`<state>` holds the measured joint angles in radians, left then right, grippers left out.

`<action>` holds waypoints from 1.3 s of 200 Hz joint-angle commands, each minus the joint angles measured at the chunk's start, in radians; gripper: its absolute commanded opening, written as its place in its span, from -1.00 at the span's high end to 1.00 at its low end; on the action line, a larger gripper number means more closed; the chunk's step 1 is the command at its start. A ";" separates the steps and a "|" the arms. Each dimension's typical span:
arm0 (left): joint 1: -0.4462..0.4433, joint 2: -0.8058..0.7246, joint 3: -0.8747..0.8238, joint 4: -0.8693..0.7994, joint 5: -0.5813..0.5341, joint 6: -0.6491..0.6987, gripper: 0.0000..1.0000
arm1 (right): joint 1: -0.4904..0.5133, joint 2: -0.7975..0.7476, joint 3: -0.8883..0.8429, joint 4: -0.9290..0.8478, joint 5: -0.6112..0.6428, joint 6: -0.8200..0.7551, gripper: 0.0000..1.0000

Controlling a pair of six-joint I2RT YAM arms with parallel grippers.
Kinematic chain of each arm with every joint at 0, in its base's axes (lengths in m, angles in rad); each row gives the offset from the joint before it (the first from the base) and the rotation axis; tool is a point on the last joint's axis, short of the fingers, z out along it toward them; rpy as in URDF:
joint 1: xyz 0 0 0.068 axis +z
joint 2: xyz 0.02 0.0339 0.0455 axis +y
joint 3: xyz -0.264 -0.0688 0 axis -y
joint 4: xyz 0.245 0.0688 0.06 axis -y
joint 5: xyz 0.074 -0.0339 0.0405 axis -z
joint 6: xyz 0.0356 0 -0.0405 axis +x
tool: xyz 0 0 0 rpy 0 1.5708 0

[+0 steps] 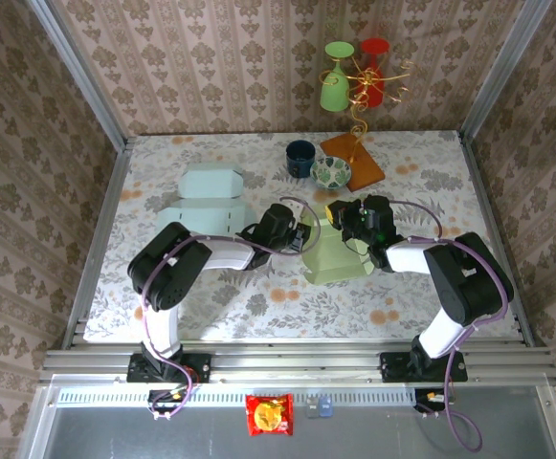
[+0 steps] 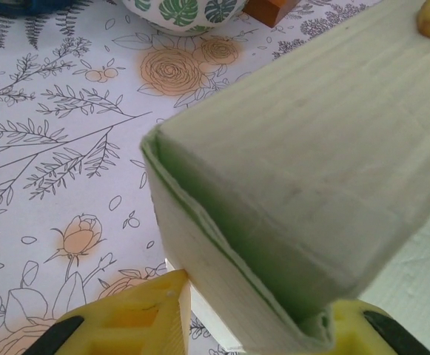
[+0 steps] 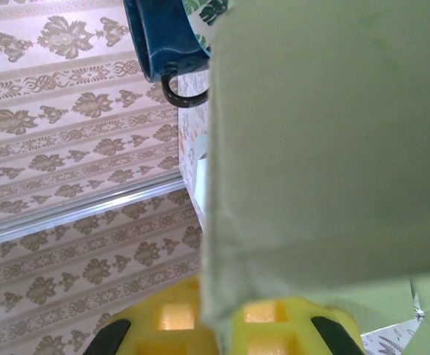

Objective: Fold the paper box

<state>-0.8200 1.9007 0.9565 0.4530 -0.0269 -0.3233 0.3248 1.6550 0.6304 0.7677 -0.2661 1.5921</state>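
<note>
One pale green paper box (image 1: 340, 258) sits between two tools: left tool (image 1: 308, 232) straddles its folded wall, right tool (image 1: 343, 216) pinches its flap; one flat pale-blue paper blank (image 1: 206, 196) lies apart

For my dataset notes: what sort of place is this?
Probably a lab cell dressed as a home: wallpapered walls in an aluminium frame, a floral tablecloth, robot arms bolted to a rail.
</note>
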 commanded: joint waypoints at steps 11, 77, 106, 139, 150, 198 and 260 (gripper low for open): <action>-0.019 0.032 0.048 -0.002 -0.023 -0.039 0.56 | 0.032 -0.011 -0.031 -0.065 -0.032 0.018 1.00; -0.041 0.055 0.092 -0.032 -0.047 -0.065 0.78 | 0.046 -0.017 -0.033 -0.064 -0.014 0.041 1.00; -0.050 0.057 0.107 -0.040 -0.061 -0.071 0.78 | 0.056 -0.017 -0.041 -0.054 0.005 0.067 1.00; -0.059 0.066 0.127 -0.055 -0.071 -0.072 0.78 | 0.071 -0.014 -0.052 -0.022 0.043 0.118 1.00; -0.061 0.068 0.132 -0.059 -0.078 -0.074 0.78 | 0.079 -0.017 -0.050 -0.022 0.055 0.131 1.00; -0.065 0.083 0.162 -0.077 -0.091 -0.085 0.82 | 0.118 -0.018 -0.060 0.007 0.130 0.182 1.00; -0.065 0.092 0.178 -0.071 -0.079 -0.084 0.85 | 0.146 0.022 -0.070 0.080 0.163 0.219 1.00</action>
<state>-0.8627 1.9594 1.0889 0.3290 -0.1734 -0.3977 0.4088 1.6447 0.5831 0.8513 -0.0051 1.7702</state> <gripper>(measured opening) 0.080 0.067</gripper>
